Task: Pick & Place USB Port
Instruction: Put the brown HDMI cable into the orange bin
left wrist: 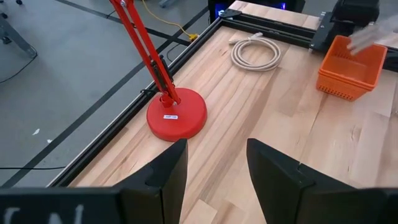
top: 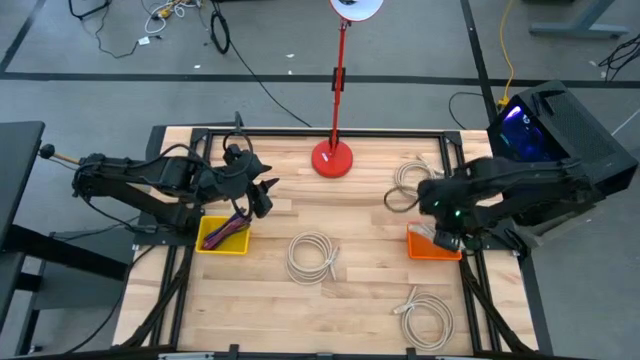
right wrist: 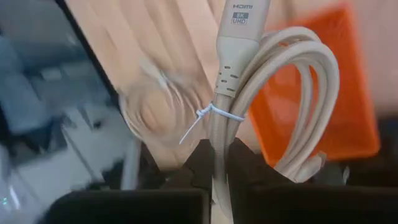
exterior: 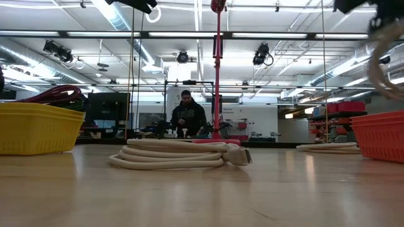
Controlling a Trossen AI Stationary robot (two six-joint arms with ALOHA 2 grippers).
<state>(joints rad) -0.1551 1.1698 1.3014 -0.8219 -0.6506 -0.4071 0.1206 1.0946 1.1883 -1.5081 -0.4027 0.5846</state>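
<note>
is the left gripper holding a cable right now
No, the left gripper is open with nothing between its fingers, only bare table ahead.

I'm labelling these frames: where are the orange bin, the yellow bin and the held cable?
orange bin [top: 432,250]: high view, front rim.
yellow bin [top: 212,245]: high view, front wall.
held cable [right wrist: 238,56]: right wrist view, connector body.

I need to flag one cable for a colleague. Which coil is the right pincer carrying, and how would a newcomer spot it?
Start at the orange basket on the table's right edge. Just above it, the right pincer is shut on a beige coiled cable. Unlike the other coils, which lie flat on the wood, it hangs in the air, its plug marked HDMI.
</note>
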